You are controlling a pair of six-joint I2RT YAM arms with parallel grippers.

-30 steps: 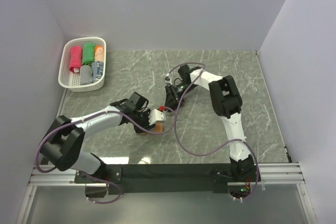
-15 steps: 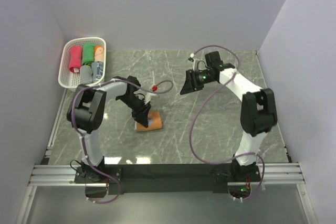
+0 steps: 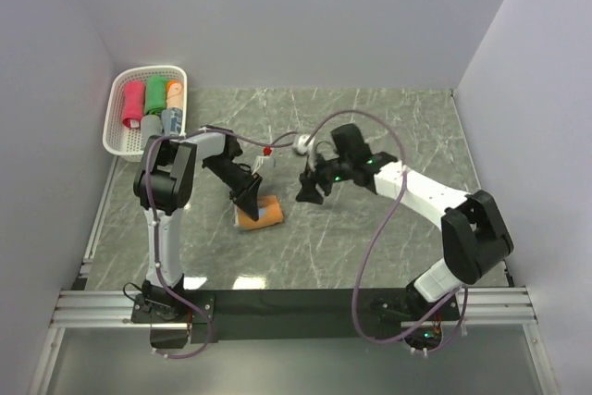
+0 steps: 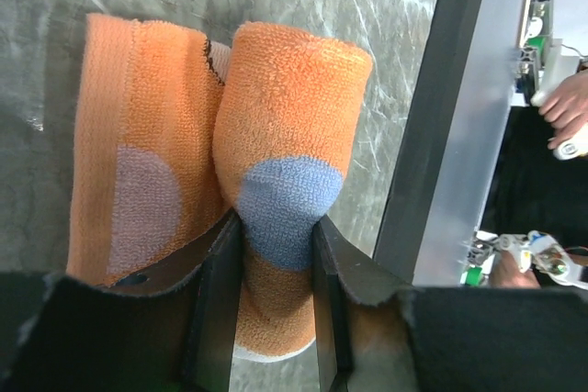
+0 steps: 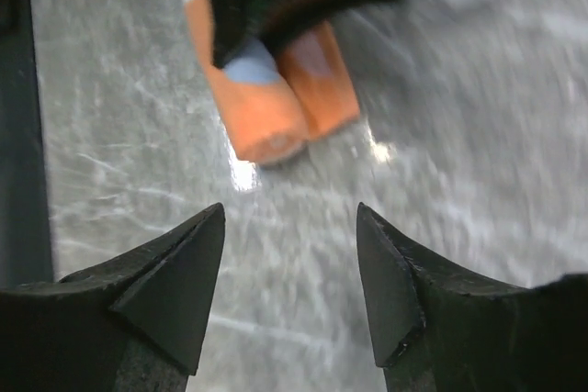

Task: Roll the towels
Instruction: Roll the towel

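Observation:
A half-rolled orange towel with light-blue marks lies on the marble table. In the left wrist view its roll sits beside a flat flap. My left gripper is shut on the roll, a finger on each side. My right gripper is open and empty, just right of the towel and apart from it. The right wrist view shows the towel ahead of its spread jaws, blurred. Rolled towels lie in the basket: pink-red, green, orange, grey-blue.
A white perforated basket stands at the back left by the wall. White walls close in the table on the left, back and right. A black rail runs along the near edge. Purple cables loop above both arms.
My right gripper has risen and turned, close to the towel. My left arm has shifted slightly, still at the orange towel, which has stayed put.

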